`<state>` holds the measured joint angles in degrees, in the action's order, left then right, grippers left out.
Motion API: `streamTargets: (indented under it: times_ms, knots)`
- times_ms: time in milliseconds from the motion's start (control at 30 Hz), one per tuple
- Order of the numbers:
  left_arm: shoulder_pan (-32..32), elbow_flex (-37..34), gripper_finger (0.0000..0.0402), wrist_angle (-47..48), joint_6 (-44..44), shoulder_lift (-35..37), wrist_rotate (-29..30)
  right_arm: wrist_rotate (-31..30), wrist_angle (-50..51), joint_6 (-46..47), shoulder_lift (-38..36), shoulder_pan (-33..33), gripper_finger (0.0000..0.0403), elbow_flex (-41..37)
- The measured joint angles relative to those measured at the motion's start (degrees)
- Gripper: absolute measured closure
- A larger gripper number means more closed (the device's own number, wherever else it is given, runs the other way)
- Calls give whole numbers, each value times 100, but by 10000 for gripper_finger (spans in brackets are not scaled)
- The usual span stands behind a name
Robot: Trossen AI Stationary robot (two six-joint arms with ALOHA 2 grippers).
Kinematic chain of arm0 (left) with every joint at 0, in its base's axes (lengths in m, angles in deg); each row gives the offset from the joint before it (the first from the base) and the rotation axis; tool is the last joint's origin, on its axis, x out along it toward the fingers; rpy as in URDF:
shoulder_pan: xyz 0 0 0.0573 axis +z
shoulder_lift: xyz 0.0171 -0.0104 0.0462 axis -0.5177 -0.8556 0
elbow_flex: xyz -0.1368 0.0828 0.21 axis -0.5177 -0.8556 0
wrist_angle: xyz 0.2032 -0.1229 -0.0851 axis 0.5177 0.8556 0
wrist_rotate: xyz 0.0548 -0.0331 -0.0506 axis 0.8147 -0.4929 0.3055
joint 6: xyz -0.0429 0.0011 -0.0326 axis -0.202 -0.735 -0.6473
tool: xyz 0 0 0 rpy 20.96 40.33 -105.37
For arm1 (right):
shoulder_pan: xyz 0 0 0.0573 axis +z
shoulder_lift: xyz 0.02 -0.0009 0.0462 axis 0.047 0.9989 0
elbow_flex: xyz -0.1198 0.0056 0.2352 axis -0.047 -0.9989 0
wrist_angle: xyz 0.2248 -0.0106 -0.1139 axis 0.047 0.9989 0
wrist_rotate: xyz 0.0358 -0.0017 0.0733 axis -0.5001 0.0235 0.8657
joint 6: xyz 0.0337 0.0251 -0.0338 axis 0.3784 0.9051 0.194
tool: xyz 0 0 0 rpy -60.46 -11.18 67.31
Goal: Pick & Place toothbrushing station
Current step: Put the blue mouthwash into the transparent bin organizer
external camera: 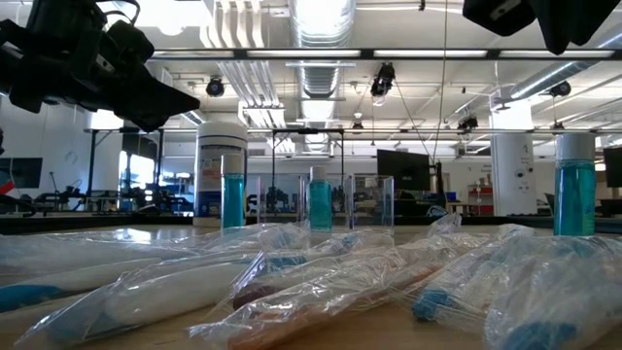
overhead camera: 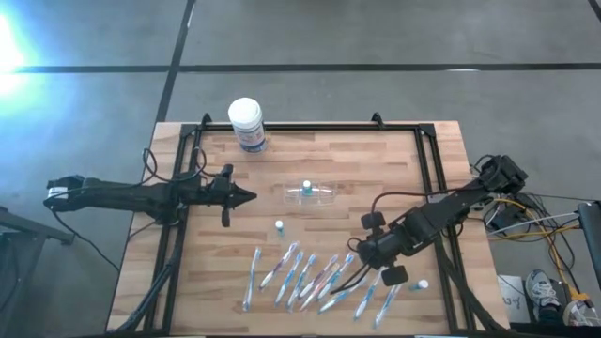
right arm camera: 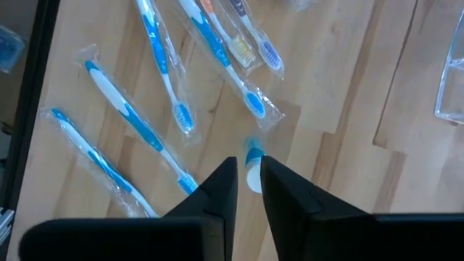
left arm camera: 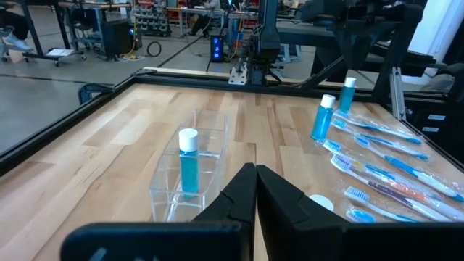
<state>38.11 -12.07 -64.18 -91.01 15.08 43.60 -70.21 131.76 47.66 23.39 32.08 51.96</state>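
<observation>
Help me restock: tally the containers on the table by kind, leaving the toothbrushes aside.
small blue bottles: 4, one standing in the holder and one below the right arm's fingers
white tub: 1
clear holder: 1
Total: 6

A grey concrete floor (overhead camera: pixel 394 33) crossed by dark lines surrounds the table, under ceiling ducts (external camera: pixel 321 29) and lights.

Robotics lab, exposed ceiling ducts (external camera: pixel 316 39) (industrial), equipment benches (left arm camera: pixel 109 32)
</observation>
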Motion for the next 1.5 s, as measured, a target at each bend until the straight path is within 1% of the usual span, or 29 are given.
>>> streamTargets:
  times_ms: [100, 300, 400, 500, 600, 800, 967, 1500]
  knots:
    - [0, 0, 387, 4, -1, 0, 0, -19, -11, 158, 0, -2, 322, -65]
    - [0, 0, 388, 46, -1, -1, 0, -302, -50, 211, 0, -2, 247, -312]
    - [0, 0, 390, 55, -1, -1, 0, -319, -86, 147, 0, -2, 212, -431]
    - [-1, 0, 389, 55, -1, -1, 0, -319, -236, 31, 0, -2, 187, -514]
    - [-1, 0, 387, 55, 0, -1, 0, -319, -463, -143, 0, -2, 173, -622]
    - [-1, 0, 390, 57, -1, -1, -2, -319, -688, -235, 0, -4, 160, -990]
    - [-1, 0, 387, 61, -1, -1, -2, -320, -948, -219, 0, -2, 159, -1222]
    - [0, 0, 389, 61, -1, -1, -2, -354, -1119, -192, 0, -2, 162, -1524]
